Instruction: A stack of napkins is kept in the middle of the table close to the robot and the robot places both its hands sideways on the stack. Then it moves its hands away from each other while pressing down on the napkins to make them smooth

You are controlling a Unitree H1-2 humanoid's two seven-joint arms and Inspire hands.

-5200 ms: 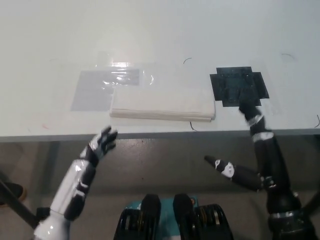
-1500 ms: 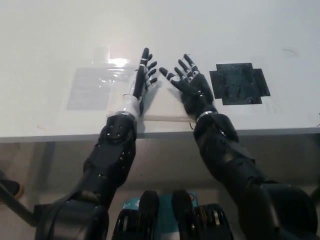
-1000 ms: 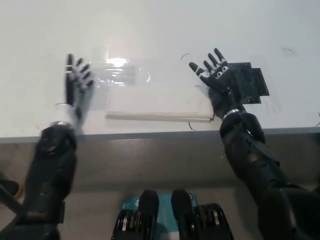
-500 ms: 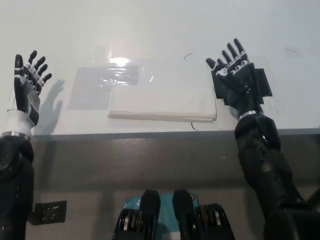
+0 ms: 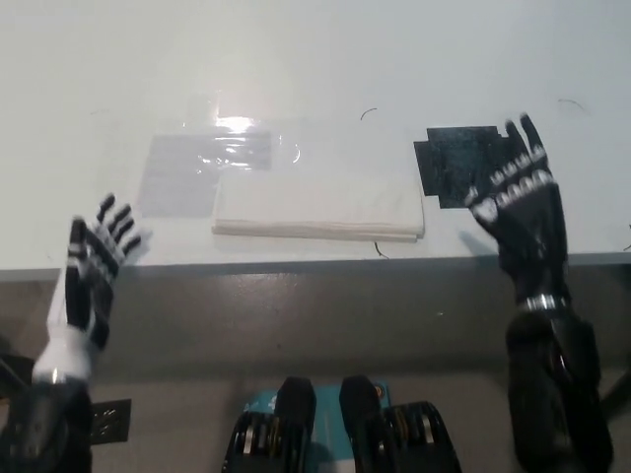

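We see the stack of napkins lying flat near the front edge of the white worktop, roughly at the centre of the view, its long side running parallel to that edge. Neither hand touches it.

The white left hand sits at about 8 o'clock from the stack, well apart from it, right at the worktop's front edge — its palm partly over the edge and its wrist below. It is raised with the fingers pointing up and away toward 1 o'clock, spread apart and holding nothing. The forearm drops straight down to the lower left corner of the view.

The black right hand is at about 3 o'clock from the stack, also clear of it. Its fingers point away toward 12 o'clock, slightly fanned and empty; it hovers above the surface. Its wrist crosses the front edge and the black forearm runs down toward the lower right.

A black patch of tape lies on the worktop just beside the stack's right end — the right hand overlaps its right part. A clear plastic sheet lies at about 10 o'clock from the stack, with its near corner tucked against the napkins.
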